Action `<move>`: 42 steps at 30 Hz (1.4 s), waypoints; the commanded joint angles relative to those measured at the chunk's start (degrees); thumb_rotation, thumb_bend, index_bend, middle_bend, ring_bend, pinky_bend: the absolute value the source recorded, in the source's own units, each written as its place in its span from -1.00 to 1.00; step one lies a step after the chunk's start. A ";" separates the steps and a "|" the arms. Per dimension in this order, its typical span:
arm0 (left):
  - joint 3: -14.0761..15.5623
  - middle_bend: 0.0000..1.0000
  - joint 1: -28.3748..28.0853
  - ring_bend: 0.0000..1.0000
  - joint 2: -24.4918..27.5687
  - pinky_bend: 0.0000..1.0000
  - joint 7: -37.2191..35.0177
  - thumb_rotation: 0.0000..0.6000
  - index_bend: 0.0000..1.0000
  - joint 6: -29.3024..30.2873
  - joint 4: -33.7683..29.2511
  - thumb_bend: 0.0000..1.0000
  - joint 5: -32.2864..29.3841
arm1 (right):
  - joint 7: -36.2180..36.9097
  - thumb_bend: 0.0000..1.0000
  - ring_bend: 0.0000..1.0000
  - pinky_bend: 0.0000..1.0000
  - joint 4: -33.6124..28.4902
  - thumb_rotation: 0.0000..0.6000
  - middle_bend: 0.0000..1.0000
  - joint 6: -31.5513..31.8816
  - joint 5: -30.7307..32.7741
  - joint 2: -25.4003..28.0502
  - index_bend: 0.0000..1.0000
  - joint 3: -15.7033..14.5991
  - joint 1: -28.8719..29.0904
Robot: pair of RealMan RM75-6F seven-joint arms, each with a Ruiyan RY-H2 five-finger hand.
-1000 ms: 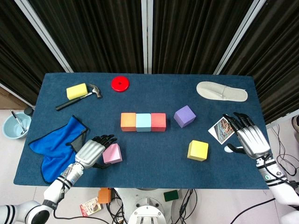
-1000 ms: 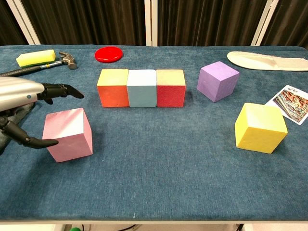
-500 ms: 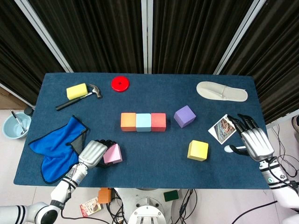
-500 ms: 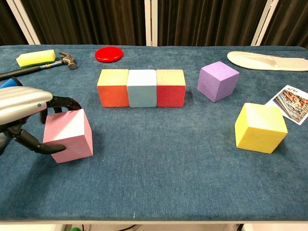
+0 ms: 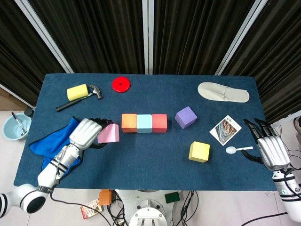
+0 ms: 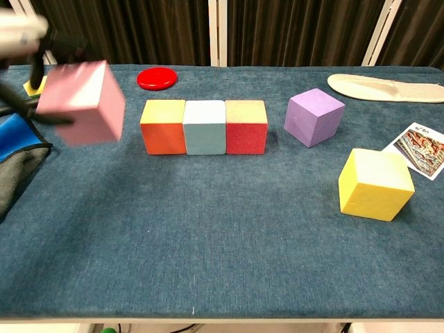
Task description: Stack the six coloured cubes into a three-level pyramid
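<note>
My left hand (image 5: 86,132) grips the pink cube (image 5: 109,134) and holds it in the air, left of the row; the chest view shows the pink cube (image 6: 82,102) blurred and raised beside the orange one. Three cubes stand side by side mid-table: orange (image 5: 129,123), light blue (image 5: 144,123) and red (image 5: 159,123). A purple cube (image 5: 186,117) sits to their right, a yellow cube (image 5: 199,151) nearer the front. At the table's right edge my right hand (image 5: 269,149) is open with its fingers spread, holding nothing.
A blue cloth (image 5: 56,146) lies under my left arm. A hammer (image 5: 82,98), yellow sponge (image 5: 77,91) and red disc (image 5: 121,84) lie at the back left. A white slipper (image 5: 223,92), a picture card (image 5: 225,129) and a white spoon (image 5: 238,149) occupy the right side.
My left hand closed on the pink cube, lifted it off the table and carried it back towards the row. My right hand drew back to the right edge, uncovering the spoon.
</note>
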 commanded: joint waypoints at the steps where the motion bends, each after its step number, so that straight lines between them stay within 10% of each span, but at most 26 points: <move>1: -4.67 -0.30 -6.55 -0.22 3.30 0.01 -6.15 0.87 -0.27 -7.79 3.58 -0.59 0.44 | -0.49 -0.65 -0.87 -0.75 -0.55 1.00 -0.64 0.82 0.03 0.27 -0.84 -0.34 -0.93; 16: -7.69 -0.33 -19.56 -0.24 -3.54 -0.05 -11.17 0.79 -0.30 -24.15 16.23 -0.59 -9.78 | -1.47 -0.65 -0.87 -0.75 -1.36 1.00 -0.65 1.10 1.07 -0.08 -0.84 -0.27 -2.55; 30: -6.86 -0.34 -23.15 -0.25 -7.64 -0.11 -10.14 0.46 -0.32 -25.36 18.80 -0.59 -17.31 | -1.04 -0.65 -0.87 -0.75 -0.91 1.00 -0.66 0.24 1.26 -0.27 -0.85 0.08 -2.58; 42: -5.12 -0.35 -24.07 -0.29 -10.20 -0.14 -10.61 0.66 -0.32 -23.48 22.36 -0.59 -10.72 | -0.18 -0.65 -0.87 -0.75 -0.38 1.00 -0.66 0.75 1.43 -0.27 -0.85 -0.10 -3.58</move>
